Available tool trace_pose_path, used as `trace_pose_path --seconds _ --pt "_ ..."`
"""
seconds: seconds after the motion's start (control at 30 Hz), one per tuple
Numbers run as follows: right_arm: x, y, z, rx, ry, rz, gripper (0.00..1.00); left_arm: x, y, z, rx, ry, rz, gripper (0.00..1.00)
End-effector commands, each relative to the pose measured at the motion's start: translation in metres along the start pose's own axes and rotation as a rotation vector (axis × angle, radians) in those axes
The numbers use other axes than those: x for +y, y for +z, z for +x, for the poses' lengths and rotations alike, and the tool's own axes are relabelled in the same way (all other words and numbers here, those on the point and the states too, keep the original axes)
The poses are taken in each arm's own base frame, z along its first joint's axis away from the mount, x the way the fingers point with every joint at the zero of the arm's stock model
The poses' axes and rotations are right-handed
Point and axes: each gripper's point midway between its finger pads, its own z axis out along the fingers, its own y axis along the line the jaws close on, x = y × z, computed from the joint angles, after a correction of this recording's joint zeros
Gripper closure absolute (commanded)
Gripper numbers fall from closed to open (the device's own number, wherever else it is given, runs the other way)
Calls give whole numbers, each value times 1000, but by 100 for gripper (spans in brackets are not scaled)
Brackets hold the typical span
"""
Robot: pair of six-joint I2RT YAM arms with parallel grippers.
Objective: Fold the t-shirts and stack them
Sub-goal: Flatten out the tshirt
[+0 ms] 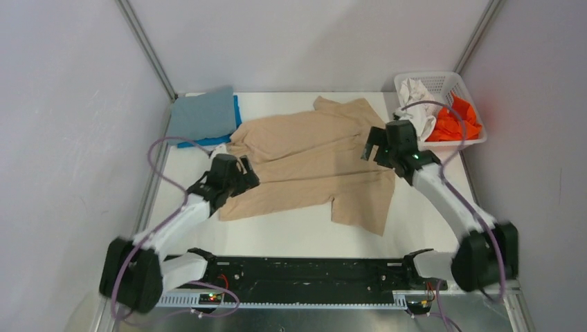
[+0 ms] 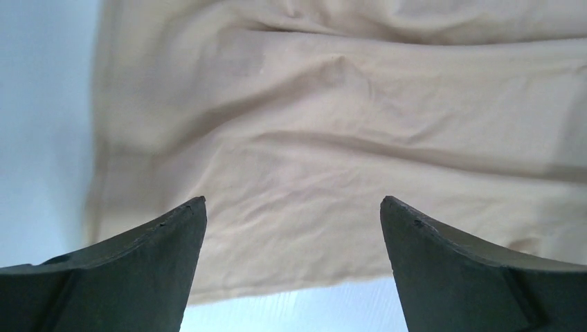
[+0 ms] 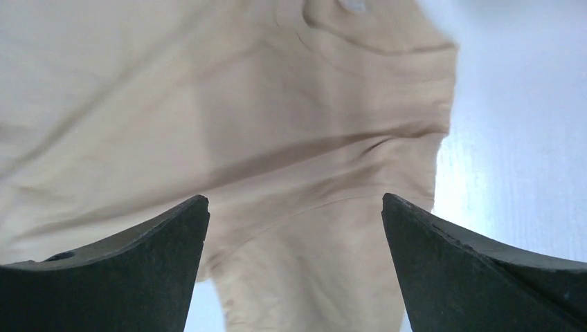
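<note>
On the bench (image 1: pixel 291 238) the tan t-shirt (image 1: pixel 311 162) looks light and floppy; left hand (image 2: pixel 293 199) and right hand (image 3: pixel 295 197) gape empty, I'd pinch hem corners.

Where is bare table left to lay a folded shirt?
Bare white table: the near strip between the spread tan cloth shirt and the arm bases. Crowded: folded grey-blue shirt far left, white plastic lattice basket far right.
</note>
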Motion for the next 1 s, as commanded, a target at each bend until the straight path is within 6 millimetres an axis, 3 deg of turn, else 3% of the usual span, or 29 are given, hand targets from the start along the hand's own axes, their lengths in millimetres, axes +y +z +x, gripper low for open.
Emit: trace_pose_path --seconds 0.0,0.03,0.17,0.33,0.47,0.6,0.87,0.93,0.97 --pt "-31 -73 -23 -238 144 86 1 33 -38 8 -71 -71 -68 0" --pt "-32 -78 -19 -241 204 61 1 50 -46 18 -70 -81 -113 0" --pt "-43 -91 11 -236 413 -23 0 87 -63 41 -88 -191 -216 0" --pt "-42 -103 26 -252 327 -84 1 107 -61 60 -90 -288 -274 0" --pt "-41 -99 40 -195 283 -75 1 123 -54 69 -69 -304 -372 6" --pt "-42 -88 52 -127 262 -52 1 125 -47 68 -48 -286 -422 21" --pt "-41 -82 60 -92 244 -36 1 111 -30 67 -4 -266 -398 36" --pt "-42 -83 60 -96 241 -29 1 105 -27 64 -2 -261 -375 50" --pt "-43 -83 62 -91 241 -24 1 101 -25 67 19 -257 -353 65"
